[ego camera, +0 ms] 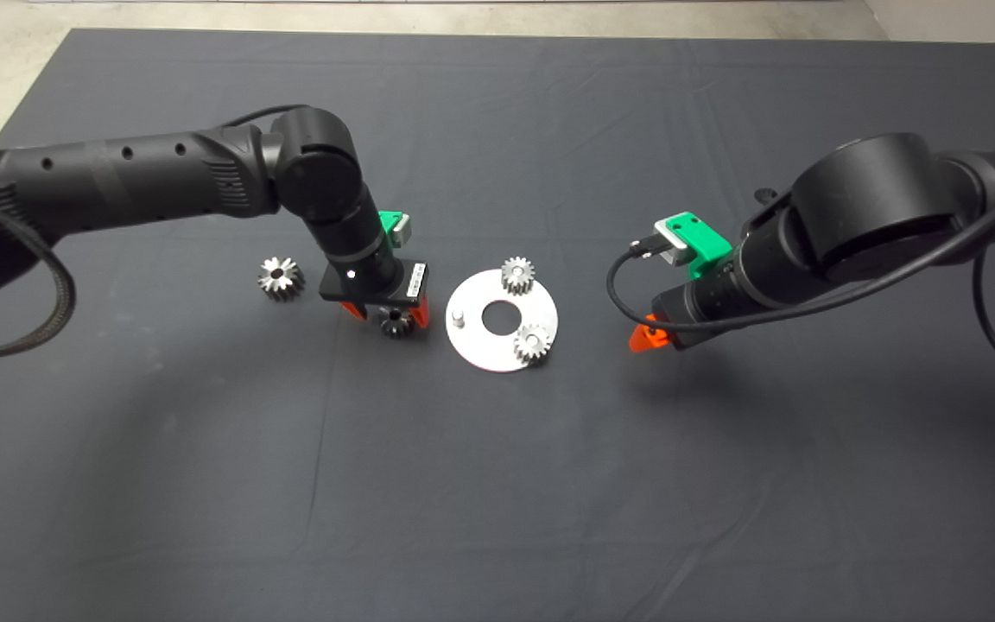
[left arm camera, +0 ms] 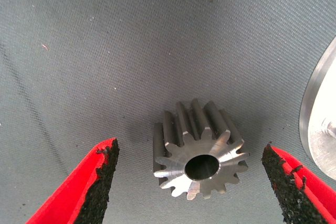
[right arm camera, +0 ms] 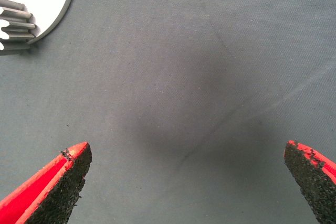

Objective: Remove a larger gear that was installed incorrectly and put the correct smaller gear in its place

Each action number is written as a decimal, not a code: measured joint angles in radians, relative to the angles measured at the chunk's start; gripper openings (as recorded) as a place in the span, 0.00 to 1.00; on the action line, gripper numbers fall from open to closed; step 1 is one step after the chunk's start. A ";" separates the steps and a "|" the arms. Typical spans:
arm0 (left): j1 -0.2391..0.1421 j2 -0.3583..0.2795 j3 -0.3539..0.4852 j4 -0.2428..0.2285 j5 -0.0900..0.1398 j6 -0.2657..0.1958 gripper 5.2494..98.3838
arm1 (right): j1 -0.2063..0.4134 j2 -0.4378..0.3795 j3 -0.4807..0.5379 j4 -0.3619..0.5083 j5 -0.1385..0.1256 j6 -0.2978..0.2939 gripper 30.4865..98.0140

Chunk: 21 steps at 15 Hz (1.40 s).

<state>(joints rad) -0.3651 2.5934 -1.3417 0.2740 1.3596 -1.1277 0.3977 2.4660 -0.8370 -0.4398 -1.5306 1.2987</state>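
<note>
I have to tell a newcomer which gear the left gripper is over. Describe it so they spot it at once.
Start at the round silver plate in the middle of the mat. Just off its edge on the left arm's side, a gear lies on the mat between the open left gripper's fingers, untouched. Unlike the two gears on the plate and the lone gear farther out, it sits under that gripper.
</note>
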 measured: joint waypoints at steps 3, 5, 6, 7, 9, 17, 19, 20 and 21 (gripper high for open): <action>0.000 0.000 0.000 0.000 0.000 0.000 0.69 | 0.001 0.000 0.000 0.000 0.000 0.000 0.98; 0.000 0.000 0.000 0.000 0.000 0.000 0.69 | 0.001 0.000 0.000 0.000 0.000 0.000 0.98; 0.000 0.000 0.000 0.000 0.000 0.000 0.69 | 0.001 0.000 0.000 0.000 0.000 0.000 0.98; 0.000 0.000 0.000 0.000 0.000 0.002 0.69 | 0.001 0.000 0.000 0.000 0.000 0.000 0.98; 0.000 0.000 -0.005 0.000 0.000 0.010 0.66 | 0.001 0.000 0.000 0.000 0.000 0.000 0.98; 0.015 0.000 -0.023 0.011 0.000 0.013 0.61 | 0.004 0.000 0.000 0.000 0.000 0.000 0.98; 0.015 0.000 -0.027 0.011 -0.004 0.013 0.61 | 0.004 0.000 0.000 0.000 0.000 0.000 0.98; 0.015 0.000 -0.028 0.011 -0.004 0.013 0.58 | 0.004 0.000 0.000 0.000 0.000 0.000 0.98; 0.015 0.000 -0.029 0.011 -0.004 0.013 0.56 | 0.004 0.000 0.000 0.000 0.000 0.000 0.98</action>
<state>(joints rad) -0.3500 2.5934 -1.3711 0.2847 1.3555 -1.1147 0.4021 2.4660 -0.8374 -0.4397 -1.5306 1.2987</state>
